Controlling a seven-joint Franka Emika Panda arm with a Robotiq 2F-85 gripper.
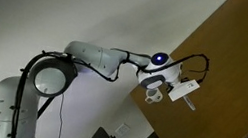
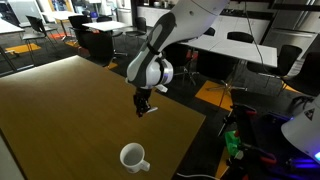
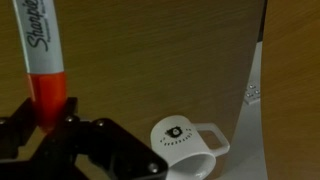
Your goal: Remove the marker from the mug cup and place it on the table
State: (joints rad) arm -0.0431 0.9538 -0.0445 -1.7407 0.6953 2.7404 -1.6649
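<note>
The marker [image 3: 41, 62] is whitish with dark "Sharpie" lettering and a red-orange end. In the wrist view my gripper [image 3: 45, 118] is shut on its red end. It is out of the mug and held above the table [image 3: 150, 50]. The white mug [image 3: 186, 146] with a handle and a small dark logo stands on the wood below and beside the gripper, near the table's edge. In an exterior view the gripper [image 2: 145, 106] hangs above the table [image 2: 70, 110], with the mug [image 2: 133, 157] nearer the front edge. The gripper [image 1: 177, 88] and the mug [image 1: 153, 97] also show in an exterior view.
The table's edge runs close beside the mug, with a pale surface [image 3: 292, 110] beyond it. Office tables and chairs [image 2: 240, 45] stand behind. Cables and gear [image 2: 235, 145] lie off the table's corner. The robot's base [image 1: 11, 106] stands off the table.
</note>
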